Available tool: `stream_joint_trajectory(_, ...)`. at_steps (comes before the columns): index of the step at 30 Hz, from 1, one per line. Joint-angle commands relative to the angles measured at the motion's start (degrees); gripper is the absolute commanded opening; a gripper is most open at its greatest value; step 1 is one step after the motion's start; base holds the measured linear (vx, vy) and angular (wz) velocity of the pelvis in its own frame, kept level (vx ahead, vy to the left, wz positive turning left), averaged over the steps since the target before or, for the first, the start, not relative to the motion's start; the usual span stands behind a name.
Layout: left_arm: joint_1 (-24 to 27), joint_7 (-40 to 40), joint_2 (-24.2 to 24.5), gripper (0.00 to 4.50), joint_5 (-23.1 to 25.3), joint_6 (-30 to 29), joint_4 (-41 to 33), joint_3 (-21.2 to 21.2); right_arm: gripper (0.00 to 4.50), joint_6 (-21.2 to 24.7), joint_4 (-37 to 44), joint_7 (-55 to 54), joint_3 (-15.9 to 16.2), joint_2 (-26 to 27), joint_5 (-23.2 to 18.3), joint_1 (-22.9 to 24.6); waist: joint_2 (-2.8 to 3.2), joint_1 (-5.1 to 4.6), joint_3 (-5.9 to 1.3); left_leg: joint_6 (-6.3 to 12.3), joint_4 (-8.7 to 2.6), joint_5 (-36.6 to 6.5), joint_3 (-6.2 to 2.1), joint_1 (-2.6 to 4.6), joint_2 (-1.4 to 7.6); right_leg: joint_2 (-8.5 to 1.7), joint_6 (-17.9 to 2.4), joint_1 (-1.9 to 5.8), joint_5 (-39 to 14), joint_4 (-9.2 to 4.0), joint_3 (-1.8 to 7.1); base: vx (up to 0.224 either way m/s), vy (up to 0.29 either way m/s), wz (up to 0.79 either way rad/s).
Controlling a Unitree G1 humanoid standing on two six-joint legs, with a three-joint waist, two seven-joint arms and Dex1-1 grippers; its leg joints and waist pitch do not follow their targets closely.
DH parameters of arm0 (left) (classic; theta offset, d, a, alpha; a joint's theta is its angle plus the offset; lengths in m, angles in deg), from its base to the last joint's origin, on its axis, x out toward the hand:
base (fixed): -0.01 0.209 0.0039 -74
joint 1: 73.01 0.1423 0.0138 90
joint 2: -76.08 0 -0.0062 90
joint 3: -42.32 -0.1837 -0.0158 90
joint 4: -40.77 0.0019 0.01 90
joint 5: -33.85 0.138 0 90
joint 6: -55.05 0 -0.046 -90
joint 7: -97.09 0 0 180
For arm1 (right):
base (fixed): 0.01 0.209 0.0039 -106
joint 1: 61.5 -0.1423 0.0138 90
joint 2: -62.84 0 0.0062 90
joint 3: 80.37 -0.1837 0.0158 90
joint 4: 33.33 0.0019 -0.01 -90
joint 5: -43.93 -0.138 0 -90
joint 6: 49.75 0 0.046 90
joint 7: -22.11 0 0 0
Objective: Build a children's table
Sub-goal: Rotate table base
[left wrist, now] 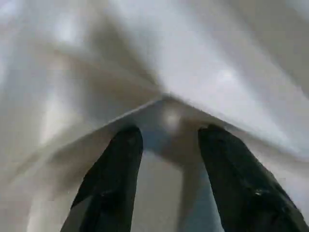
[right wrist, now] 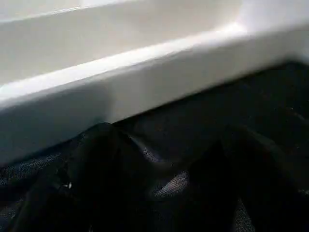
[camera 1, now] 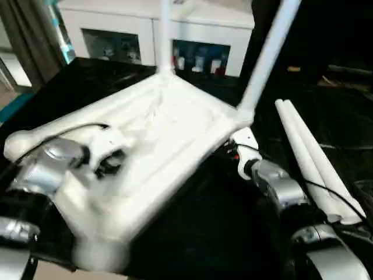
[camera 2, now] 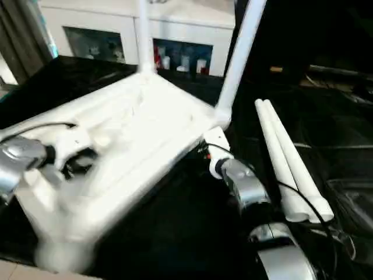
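Black sheeting covers the bench, with a white glass-door cabinet standing behind it.

Left pincer: fingers stand partly apart over the ribbed underside of the tabletop, straddling a raised rib; whether they press on it cannot be told. Nothing is lifted clear.

Right pincer: jaws stand wide apart and hold nothing, low over the black sheet, just beside the tabletop's side wall near the corner that carries the nearer fitted leg.

Task item: the tabletop lies upside down on the bench, and appears tilted. Two legs stand up from its far corner sockets, the second one at the corner nearest the cabinet. Two loose legs lie side by side on the sheet, to the right of the tabletop and apart from it. The two sockets nearest the robot look unfilled.

Handling assessment: moulded plastic, judged light and stiff, with a smooth surface that may slip in a narrow grip. The ribs and the rim wall offer the firmest purchase on the tabletop. The tube legs are likely to roll; each is best taken near mid-length so that the end can be steered into a socket. The fitted legs may lever loose if the tabletop is jolted.
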Motion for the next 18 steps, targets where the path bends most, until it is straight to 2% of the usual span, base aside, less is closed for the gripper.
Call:
stream_joint_trajectory(1, -0.2, 4.3, -1.9, 2.29, -3.5, -0.1, -4.3, -2.3, 3.89, -1.9, -0.8, 0.8, 0.5, 1.3, 0.0, -1.7, 0.85, -0.16, -4.09, -2.98, -4.47, -9.8, -2.32, 2.17, 4.09, -5.16, -14.8, 2.24, -2.7, -3.02, 3.33, 0.0, 0.0, 0.0)
stream_joint_trajectory(2, -0.4, 6.3, -3.5, 2.29, -4.4, -0.8, -5.9, -3.3, 3.89, -3.2, -2.5, 1.0, 0.5, 1.3, 0.3, -2.7, 0.7, -0.2, -4.04, -2.9, -4.46, -10.0, -2.3, 2.07, 4.08, -5.23, -14.8, 2.33, -3.4, -3.1, 3.41, 0.0, 0.0, 0.0)
stream_joint_trajectory(5, -1.6, 5.0, -5.8, 2.29, -3.5, 0.5, -4.2, -3.7, 3.89, -4.1, -3.5, 1.0, 0.5, 1.0, 0.8, -3.2, 0.43, -0.54, -4.08, -2.28, -4.31, -9.3, -2.37, 1.71, 3.89, -5.17, -14.4, 2.68, -3.8, -3.16, 3.52, 0.0, 0.0, 0.0)
stream_joint_trajectory(6, -2.7, 3.7, -7.1, 2.29, -2.5, 2.0, -2.1, -3.8, 3.89, -4.5, -3.8, 0.9, 0.4, 0.8, 1.0, -3.3, 0.63, -0.55, -4.08, -2.17, -4.27, -9.3, -2.38, 1.78, 3.9, -5.14, -14.3, 2.61, -4.1, -3.24, 3.52, 0.0, 0.0, 0.0)
stream_joint_trajectory(7, -4.1, 1.4, -8.6, 2.29, -1.1, 3.8, 0.9, -3.8, 3.89, -4.7, -3.8, 0.8, 0.4, 0.5, 1.3, -3.3, 0.56, -0.71, -4.11, -1.82, -4.15, -9.1, -2.3, 1.74, 3.71, -4.94, -14.2, 2.65, -3.9, -3.28, 3.52, 0.0, 0.0, 0.0)
stream_joint_trajectory(8, -6.4, -3.1, -10.4, 2.29, 0.9, 7.1, 6.3, -3.6, 3.89, -5.3, -4.0, 0.6, 0.4, 0.0, 1.8, -3.4, 0.92, -0.62, -4.12, -1.64, -4.09, -9.5, -2.33, 1.9, 3.61, -4.83, -13.8, 2.51, -4.4, -3.53, 3.48, 0.0, 0.0, 0.0)
stream_joint_trajectory(11, -8.5, -8.2, -11.4, 2.29, 2.7, 9.2, 10.7, -3.3, 3.89, -5.8, -4.0, 0.4, 0.4, -0.5, 2.1, -3.4, 0.53, -1.0, -4.03, -1.88, -4.25, -12.0, -2.53, 1.76, 3.62, -4.77, -13.3, 2.66, -6.8, -3.79, 3.41, 0.0, 0.0, 0.0)
stream_joint_trajectory(12, -10.9, -14.0, -12.1, 2.29, 4.7, 11.7, 15.3, -3.0, 3.89, -6.0, -3.0, 0.1, 0.3, -1.2, 2.3, -3.1, 0.88, -0.96, -4.09, -2.09, -4.21, -12.4, -2.66, 1.82, 3.69, -4.96, -13.2, 2.7, -7.4, -3.77, 3.4, 0.0, 0.0, 0.0)
stream_joint_trajectory(13, -10.9, -14.0, -12.1, 2.29, 4.7, 11.7, 15.3, -3.0, 3.89, -6.0, -3.0, 0.1, 0.3, -1.2, 2.3, -3.1, 0.64, -1.28, -4.06, -2.13, -4.21, -13.3, -2.68, 1.87, 3.58, -4.74, -12.7, 2.67, -8.8, -4.04, 3.38, 0.0, 0.0, 0.0)
stream_joint_trajectory(14, -12.1, -16.9, -12.2, 2.29, 5.5, 11.7, 17.1, -3.0, 3.89, -6.1, -2.4, -0.1, 0.0, -1.7, 2.1, -2.9, 0.76, -1.64, -4.04, -2.06, -4.32, -13.4, -2.87, 1.61, 3.62, -4.79, -12.6, 2.81, -9.5, -4.08, 3.29, 0.0, 0.0, 0.0)
stream_joint_trajectory(15, -12.4, -17.6, -12.2, 2.29, 5.8, 11.8, 17.5, -3.1, 3.89, -6.1, -2.2, -0.1, -0.2, -1.8, 2.0, -2.8, 1.02, -1.64, -4.08, -2.08, -4.3, -13.4, -3.03, 1.55, 3.67, -4.86, -12.6, 2.89, -9.6, -4.01, 3.24, 0.0, 0.0, 0.0)
stream_joint_trajectory(16, -12.9, -18.6, -12.1, 2.29, 6.2, 12.1, 18.3, -3.1, 3.89, -6.1, -1.7, -0.3, -0.6, -2.0, 1.8, -2.7, 0.81, -1.68, -4.13, -1.82, -4.2, -13.4, -2.9, 1.81, 3.72, -4.81, -12.8, 2.62, -9.5, -4.16, 3.27, 0.0, 0.0, 0.0)
stream_joint_trajectory(18, -14.5, -21.9, -11.8, 2.29, 8.0, 14.1, 21.6, -3.4, 3.89, -5.7, 1.2, -0.9, -1.8, -2.9, 1.6, -1.8, 0.86, -1.64, -4.17, -1.11, -4.11, -11.9, -2.86, 1.66, 3.66, -4.61, -13.3, 2.65, -7.5, -4.0, 3.24, 0.0, 0.0, 0.0)
